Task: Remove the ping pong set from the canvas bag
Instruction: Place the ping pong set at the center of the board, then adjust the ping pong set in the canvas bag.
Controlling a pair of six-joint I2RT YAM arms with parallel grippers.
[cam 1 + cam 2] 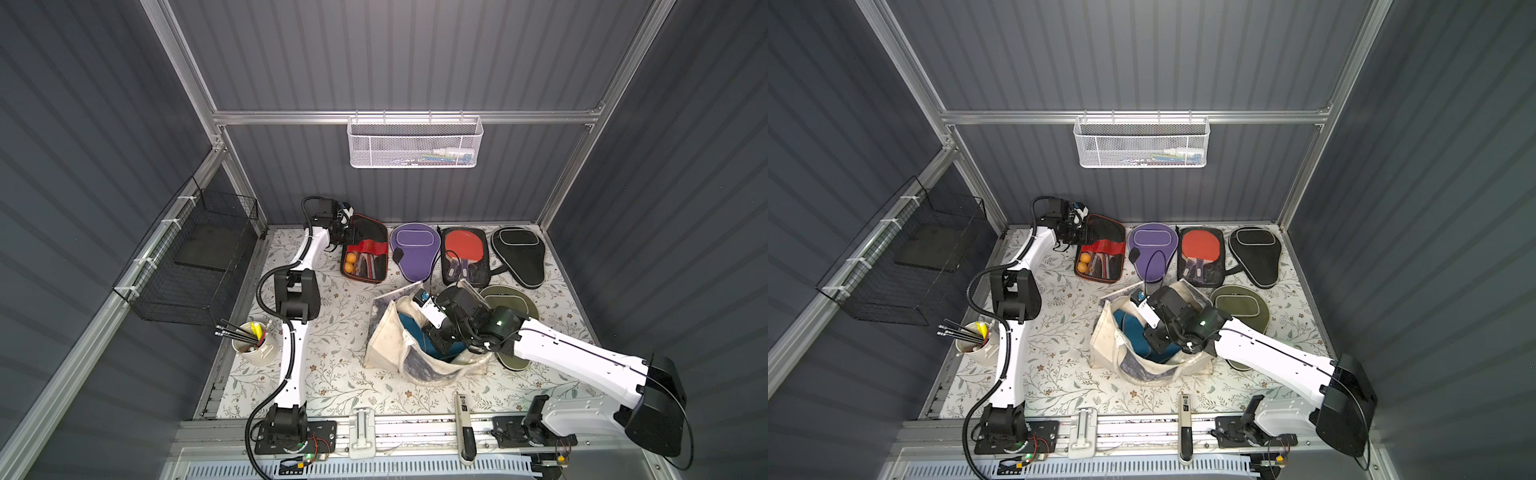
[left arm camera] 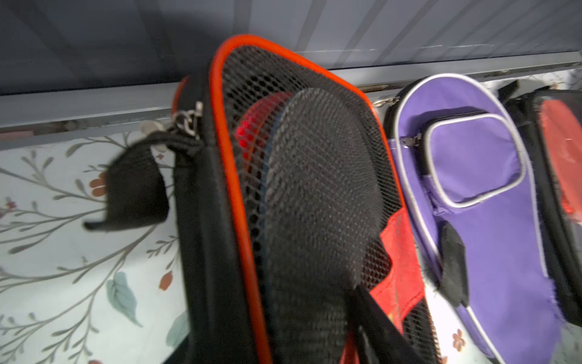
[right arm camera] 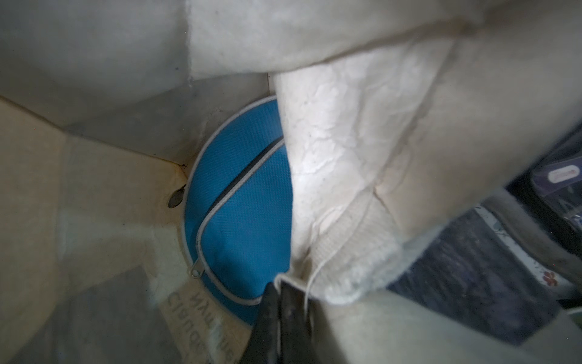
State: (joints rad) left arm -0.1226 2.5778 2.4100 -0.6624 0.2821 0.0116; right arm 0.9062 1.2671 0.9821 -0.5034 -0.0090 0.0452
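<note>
The unloading looked well along. Five pieces lay out on the floral table cover: a red-trimmed mesh pack (image 1: pixel 365 255) with orange balls at the far left, then a purple paddle case (image 1: pixel 413 249), a clear pack showing a red paddle (image 1: pixel 463 253) and a black case (image 1: pixel 519 253), with an olive case (image 1: pixel 509 307) nearer, on the right. The left gripper (image 1: pixel 347 235) sat at the mesh pack's far end; I could not tell whether it gripped the pack or had released it.

The right gripper (image 3: pixel 278 290) was clenched inside the canvas bag (image 1: pixel 386 340), apparently pinching a cream fold at its mouth. A blue paddle case (image 3: pixel 239 205) lay at the bottom, partly under that fold.

The next move would probably be the left gripper closing at the mesh pack while the right one lets go of the fold.

Print on the bag's inner wall and a small label outside it were too blurred to read.
</note>
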